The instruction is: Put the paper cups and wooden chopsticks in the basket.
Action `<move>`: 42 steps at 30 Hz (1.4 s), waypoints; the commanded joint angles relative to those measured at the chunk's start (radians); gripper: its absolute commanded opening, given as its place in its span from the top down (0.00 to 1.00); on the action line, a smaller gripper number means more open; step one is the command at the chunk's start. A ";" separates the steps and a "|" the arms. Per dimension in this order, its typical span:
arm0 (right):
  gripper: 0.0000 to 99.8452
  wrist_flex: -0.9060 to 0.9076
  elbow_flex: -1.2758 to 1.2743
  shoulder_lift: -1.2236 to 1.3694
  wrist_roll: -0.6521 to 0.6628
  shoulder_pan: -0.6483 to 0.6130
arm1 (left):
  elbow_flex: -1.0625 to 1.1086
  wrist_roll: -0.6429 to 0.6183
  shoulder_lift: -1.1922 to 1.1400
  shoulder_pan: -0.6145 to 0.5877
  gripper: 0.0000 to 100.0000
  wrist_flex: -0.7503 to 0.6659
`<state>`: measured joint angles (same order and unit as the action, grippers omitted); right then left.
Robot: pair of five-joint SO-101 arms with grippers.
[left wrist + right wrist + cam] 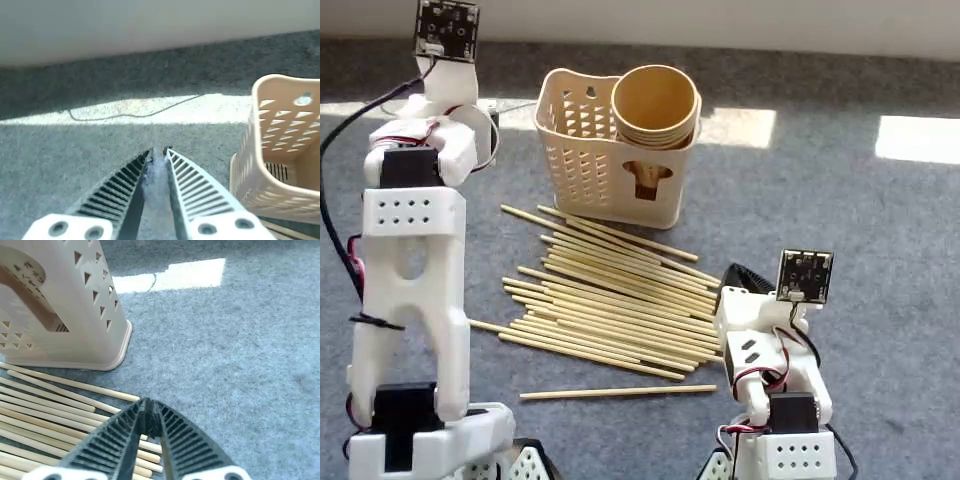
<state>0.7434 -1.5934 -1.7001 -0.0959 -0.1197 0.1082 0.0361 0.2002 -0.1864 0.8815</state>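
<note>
**Both grippers closed and empty; cups in the basket, chopsticks on the carpet**

The right gripper (149, 412) has its ribbed black fingers (182, 442) pressed together at the tips, with nothing between them. Directly beneath and to one side of those tips lie the wooden chopsticks (55, 412). They are thin, round, pale sticks in a loose, roughly parallel pile on the grey carpet (235, 355). Their long axes run crosswise to the fingers, and their near ends pass under the fingertips. One stray stick (620, 392) lies apart from the pile, on its near side.

Beyond the pile, ahead of the right fingertips, the basket (75, 315) stands upright. It is cream plastic with flat, tapering walls pierced by small triangular holes. The paper cups (655, 105) are nested in a stack inside it, tan, round-rimmed and mouth up, tilted a little.

On the far side, the left gripper (159, 150) hangs over bare carpet just beside the basket wall. Its fingers are drawn almost together, with a thin slit at the tips and nothing in it. A thin cable (135, 114) crosses a sunlit patch ahead of them.
</note>
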 commanded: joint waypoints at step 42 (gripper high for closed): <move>0.99 -0.024 0.005 -0.007 0.012 0.007 | 0.016 -0.086 -0.225 0.125 0.95 0.089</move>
<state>0.7434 -1.5934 -1.7001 -0.0959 -0.1197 0.1327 -0.0437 -0.1174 -0.0284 0.9352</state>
